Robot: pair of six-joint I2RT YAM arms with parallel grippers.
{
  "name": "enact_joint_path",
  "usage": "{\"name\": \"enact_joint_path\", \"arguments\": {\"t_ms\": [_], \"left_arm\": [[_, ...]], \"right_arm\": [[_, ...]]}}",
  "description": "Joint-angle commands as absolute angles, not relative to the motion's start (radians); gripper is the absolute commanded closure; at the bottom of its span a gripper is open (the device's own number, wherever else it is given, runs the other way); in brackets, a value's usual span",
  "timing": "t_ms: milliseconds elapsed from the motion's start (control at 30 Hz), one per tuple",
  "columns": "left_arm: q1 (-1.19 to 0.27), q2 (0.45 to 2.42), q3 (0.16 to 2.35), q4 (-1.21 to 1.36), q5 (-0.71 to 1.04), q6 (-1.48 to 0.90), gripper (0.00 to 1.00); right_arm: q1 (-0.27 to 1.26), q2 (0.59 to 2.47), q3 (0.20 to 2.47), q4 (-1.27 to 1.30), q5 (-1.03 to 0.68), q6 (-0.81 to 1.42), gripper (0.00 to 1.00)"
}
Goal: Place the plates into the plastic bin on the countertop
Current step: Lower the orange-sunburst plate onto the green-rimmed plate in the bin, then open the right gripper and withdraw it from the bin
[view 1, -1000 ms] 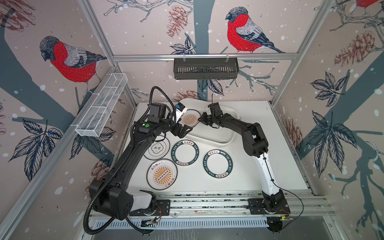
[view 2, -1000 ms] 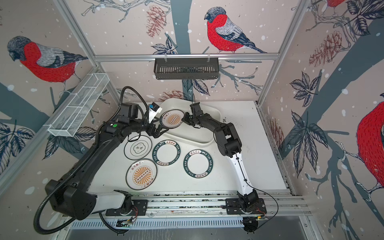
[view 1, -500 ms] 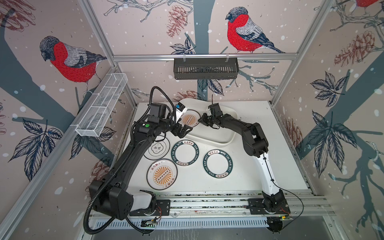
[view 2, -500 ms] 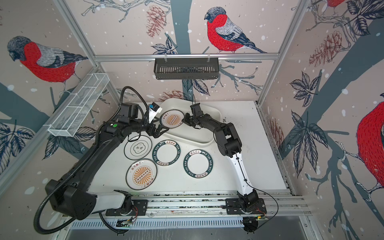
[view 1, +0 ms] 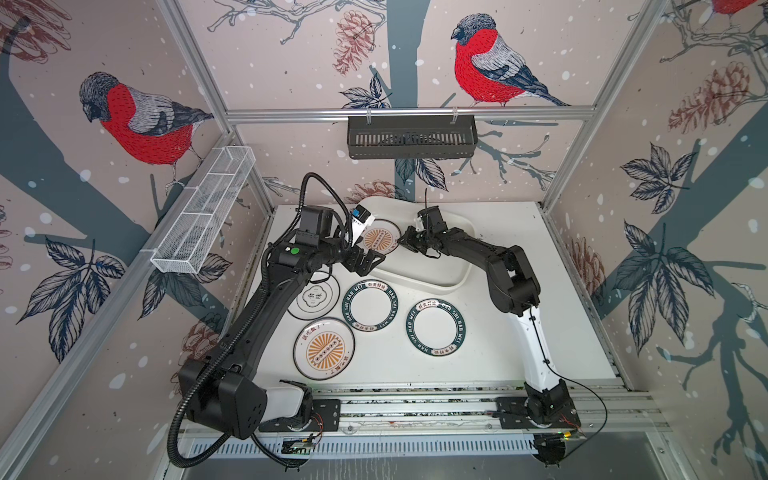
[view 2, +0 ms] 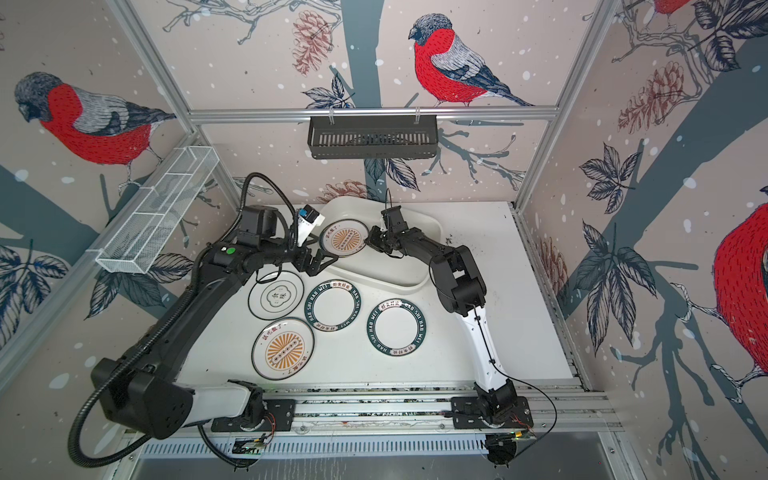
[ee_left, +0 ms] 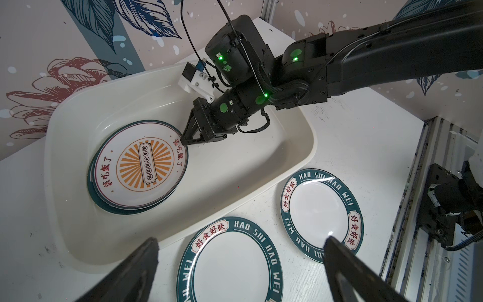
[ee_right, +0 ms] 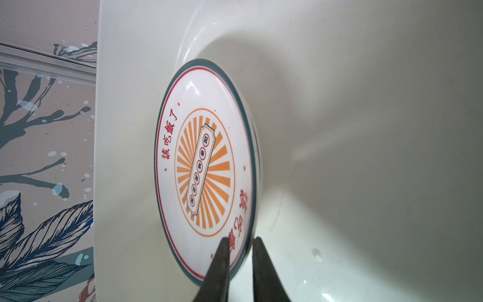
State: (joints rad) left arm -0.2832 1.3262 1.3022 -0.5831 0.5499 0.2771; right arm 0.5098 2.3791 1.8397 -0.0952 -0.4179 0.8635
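Top views: bin (view 1: 453, 282) at back of counter (view 1: 519, 332). Sunburst plate (view 1: 378, 241) inside bin, right gripper (view 1: 405, 241) at its rim. Left gripper (view 1: 370, 264) spread wide, empty, by bin's near wall. Four plates (view 1: 436, 327) on counter before bin.

Left wrist: sunburst plate (ee_left: 141, 167) lies on another (green rim peeks out beneath).

Right wrist: fingers (ee_right: 222, 256) pinch plate rim.
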Motion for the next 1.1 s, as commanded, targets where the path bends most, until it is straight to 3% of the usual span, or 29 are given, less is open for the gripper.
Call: {"name": "enact_joint_path", "arguments": {"t_ms": [0,167,1067], "left_arm": [[-0.284,1.325,1.308,-0.567,0.569,0.279,0.03],[-0.283,1.322,1.308,-0.568,0.569,0.279,0.03],[-0.283,1.33,1.319,-0.572,0.56,0.288,0.03]], "right_arm": [[0.512,2.377,1.839,-0.069,-0.42,0.865,0.83],[0.512,2.385,1.845,-0.058,-0.428,0.871,0.9],[0.508,2.434,1.925,-0.078,-0.443,0.882,0.87]]}}
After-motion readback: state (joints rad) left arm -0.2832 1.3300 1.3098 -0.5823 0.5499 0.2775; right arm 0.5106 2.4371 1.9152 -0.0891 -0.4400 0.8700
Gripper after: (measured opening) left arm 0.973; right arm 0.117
